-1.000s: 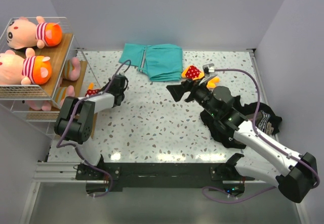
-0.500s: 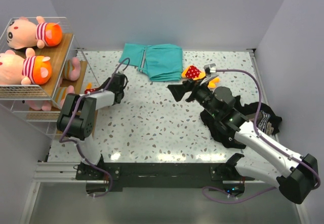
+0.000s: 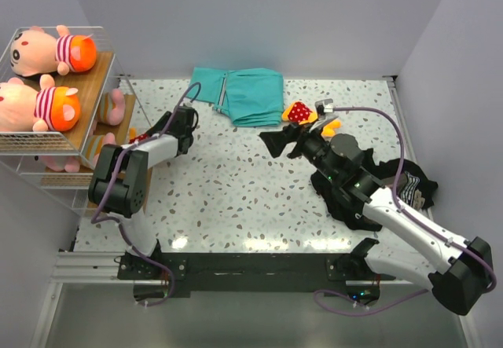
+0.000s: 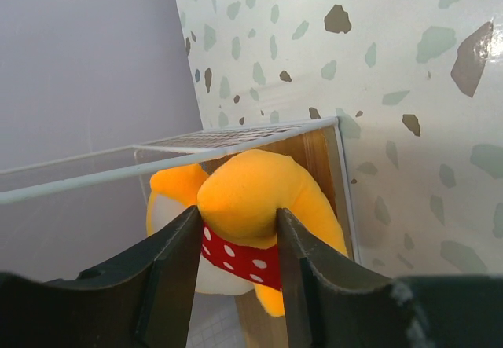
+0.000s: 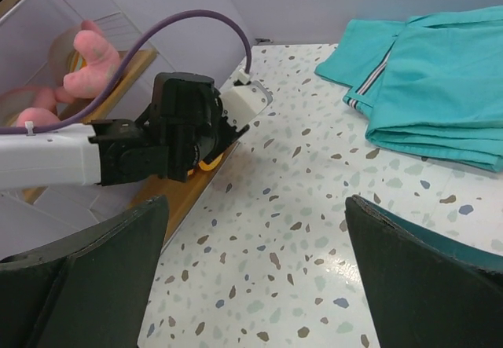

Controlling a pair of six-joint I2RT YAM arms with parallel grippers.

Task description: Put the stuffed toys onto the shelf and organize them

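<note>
Opening at the orange plush doll point(image 4: 251, 195) in its red dotted dress, the left fingers point(image 4: 169, 277) do not yet hold it at the edge of the shelf point(image 4: 314, 148), whose lower board lies straight ahead. The right fingers point(image 5: 94, 269) gape wide over the worktop point(image 5: 314, 230), well apart.

The top external camera sits high above and behind the arm bases. It looks down across the whole terrazzo table point(image 3: 236, 191), with the shelf point(image 3: 93, 89) at its left edge and the teal cloth point(image 3: 247, 93) to the shelf's right, by the far wall. The left wrist camera is very close, looking along the left gripper point(image 4: 236, 218) at the orange plush doll point(image 4: 251, 199) against a shelf board. The right wrist camera rides high over the table, looking out between the right gripper point(image 5: 255, 203) fingers toward the shelf from well apart. With the overhead view it shares the shelf's lower board, the left gripper and the teal cloth.
</note>
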